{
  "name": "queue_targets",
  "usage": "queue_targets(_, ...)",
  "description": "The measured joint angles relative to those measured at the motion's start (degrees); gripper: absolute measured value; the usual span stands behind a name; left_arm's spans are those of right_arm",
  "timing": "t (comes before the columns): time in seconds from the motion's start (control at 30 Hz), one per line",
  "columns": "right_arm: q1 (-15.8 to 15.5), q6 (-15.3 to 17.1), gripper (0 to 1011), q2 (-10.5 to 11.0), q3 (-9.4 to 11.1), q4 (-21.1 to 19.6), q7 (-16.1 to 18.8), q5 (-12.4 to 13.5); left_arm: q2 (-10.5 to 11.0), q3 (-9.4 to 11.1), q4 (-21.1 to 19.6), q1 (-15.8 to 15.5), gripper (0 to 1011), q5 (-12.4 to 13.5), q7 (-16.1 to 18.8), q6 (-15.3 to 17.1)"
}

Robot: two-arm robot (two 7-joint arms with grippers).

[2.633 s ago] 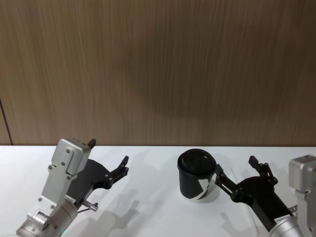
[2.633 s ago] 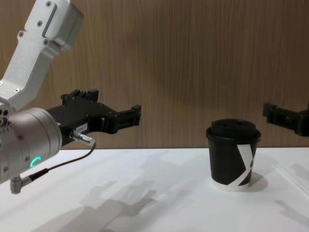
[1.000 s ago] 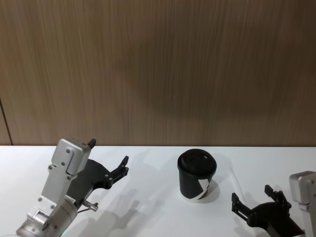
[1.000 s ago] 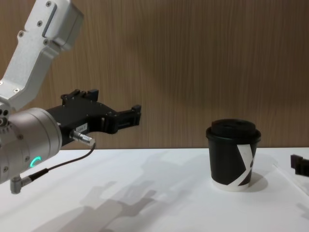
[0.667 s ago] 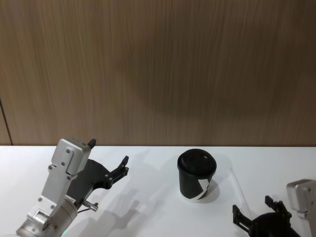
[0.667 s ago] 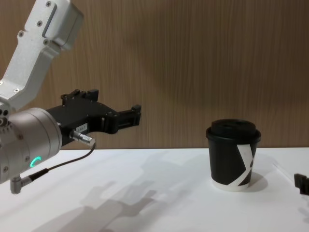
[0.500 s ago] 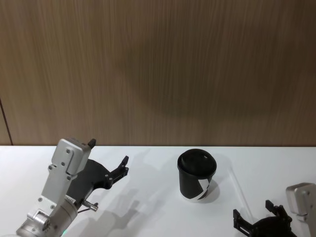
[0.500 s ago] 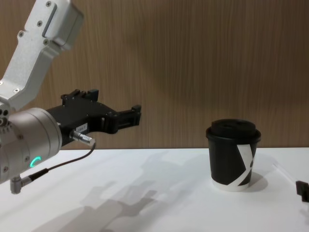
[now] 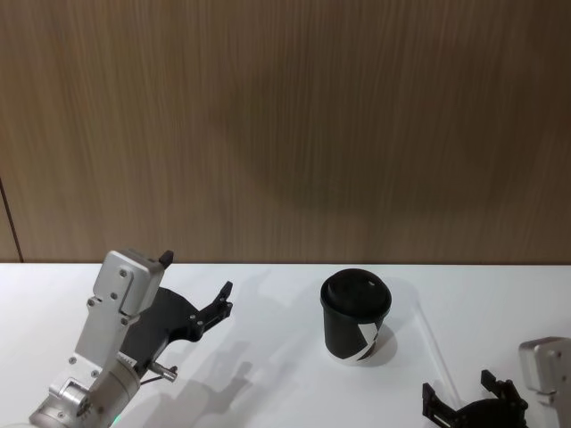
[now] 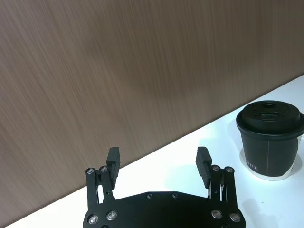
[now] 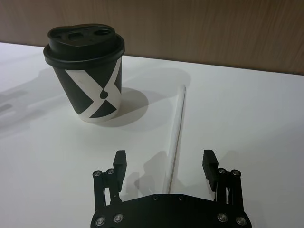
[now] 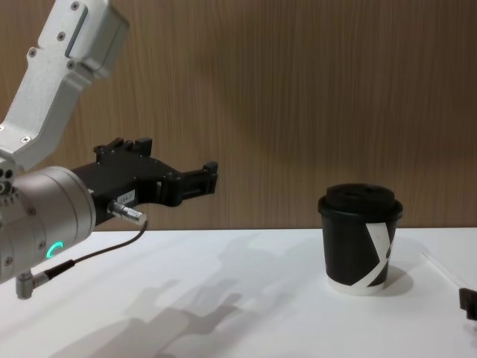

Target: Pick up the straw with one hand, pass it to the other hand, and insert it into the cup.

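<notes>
The straw [image 11: 176, 128] is thin and white and lies flat on the white table, just right of the cup [image 9: 355, 316]. The cup is black with a domed lid and a white angular mark, and stands upright [image 12: 360, 246]. My right gripper [image 9: 459, 394] is low at the table's near right, open. In the right wrist view the straw's near end runs between its spread fingers [image 11: 164, 159]; whether they touch it I cannot tell. My left gripper [image 9: 196, 274] hangs open and empty above the table's left side, well away from the cup [image 10: 270, 140].
A wooden wall [image 9: 285, 134] closes the scene behind the table [image 9: 268, 357]. A thin grey cable [image 12: 89, 253] loops off the left arm's silver wrist. Bare tabletop lies between the left gripper [image 12: 175, 168] and the cup.
My right gripper has drawn back from beside the cup toward me and dropped lower, ending over the straw's near end. The left arm, the cup and the straw have not moved.
</notes>
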Motion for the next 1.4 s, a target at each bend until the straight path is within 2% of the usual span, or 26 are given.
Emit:
queue_targets(0.33, -0.05, 0.67, 1001, -1.47, 0.66, 0.26, -0.58, 0.42, 0.0, 0.0, 0.0, 0.0, 1003, 0.0, 0.0, 0.0)
queue_targets(1.4, 0.11, 5.47, 1001, -2.47, 1.87, -0.55, 1.0, 0.69, 0.0, 0.0, 0.0, 0.0, 1003, 0.01, 0.0, 0.0)
